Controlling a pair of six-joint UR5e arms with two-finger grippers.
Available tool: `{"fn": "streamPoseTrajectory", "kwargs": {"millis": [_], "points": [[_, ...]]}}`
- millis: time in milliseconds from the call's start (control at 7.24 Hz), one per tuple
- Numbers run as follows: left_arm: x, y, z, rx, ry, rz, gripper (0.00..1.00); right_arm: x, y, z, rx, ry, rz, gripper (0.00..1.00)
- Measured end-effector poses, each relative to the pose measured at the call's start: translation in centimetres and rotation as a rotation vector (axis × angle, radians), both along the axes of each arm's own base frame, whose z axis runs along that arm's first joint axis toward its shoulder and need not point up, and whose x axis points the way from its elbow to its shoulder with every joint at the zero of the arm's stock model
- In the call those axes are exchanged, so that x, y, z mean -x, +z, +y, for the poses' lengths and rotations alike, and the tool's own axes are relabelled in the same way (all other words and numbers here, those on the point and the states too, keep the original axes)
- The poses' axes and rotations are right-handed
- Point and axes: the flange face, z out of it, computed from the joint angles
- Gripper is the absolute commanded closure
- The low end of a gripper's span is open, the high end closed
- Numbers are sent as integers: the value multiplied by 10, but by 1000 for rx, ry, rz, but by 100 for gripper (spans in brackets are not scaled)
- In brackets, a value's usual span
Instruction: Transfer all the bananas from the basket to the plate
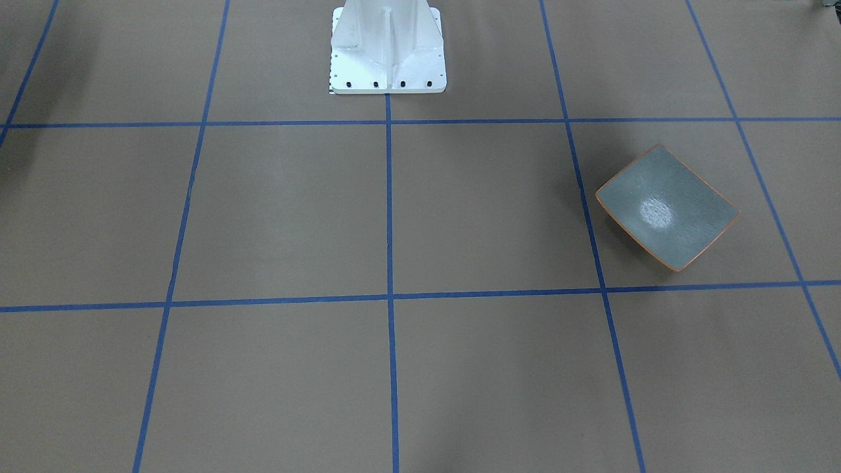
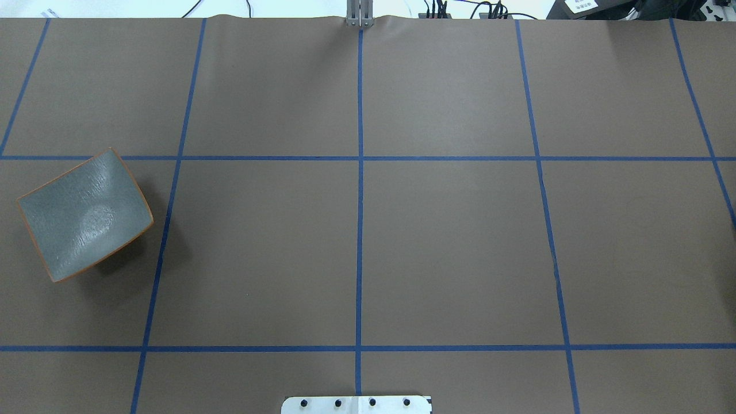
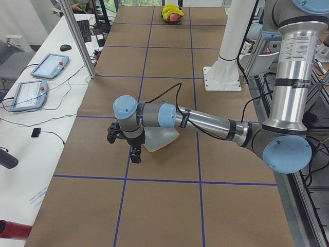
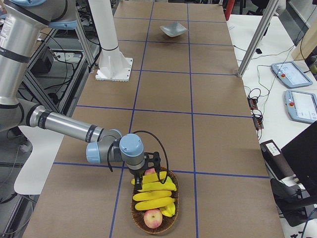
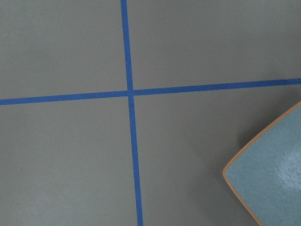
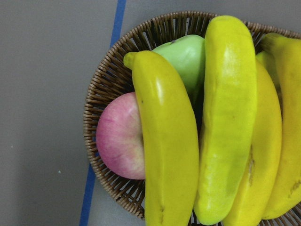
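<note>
The right gripper (image 4: 148,172) hangs just over the bananas (image 4: 154,194), at the basket's end nearer the robot. Only the side view catches it, but its jaws are wide open. Its wrist cam looks straight down on four bananas (image 6: 171,155) lying side by side in the wicker basket (image 6: 106,94), w/ a pink apple (image 6: 117,141) and a green fruit (image 6: 186,56) partly under them (i.e. the bananas lie on top). The basket sits at the table's end on the robot's right. The right arm (image 4: 64,126) reaches out to it low over the table (image 2: 448,247).

The left gripper (image 3: 126,146) hovers over the table just beside the plate (image 3: 163,138), on the side away from the robot. Again it shows in a side view only, but it is wide open. Its wrist cam sees a crossing of blue tape (image 5: 130,92) and one corner of the plate at lower right. The left arm (image 3: 205,121) runs across the plate and hides part of it from that side. From overhead the plate lies bare, tilted to the grid, nr the table's end on the robot's left.

Plate and basket are well apart, at opposite ends. Between them is brown table top w/ a tape grid, and the white pedestal (image 1: 387,52) stands at the robot-side edge. Past the operators' edge there's an aluminium post (image 3: 77,38), then a side desk (image 3: 31,128) w/ two tablets (image 3: 49,65).
</note>
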Motion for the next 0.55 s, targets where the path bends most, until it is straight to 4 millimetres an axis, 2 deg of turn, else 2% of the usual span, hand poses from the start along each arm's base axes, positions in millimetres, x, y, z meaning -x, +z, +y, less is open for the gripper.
{"fn": "streamPoseTrajectory", "kwargs": {"millis": [552], "points": [[0, 2, 0, 5, 0, 0, 0, 13, 2, -5, 0, -25, -32, 6]]}}
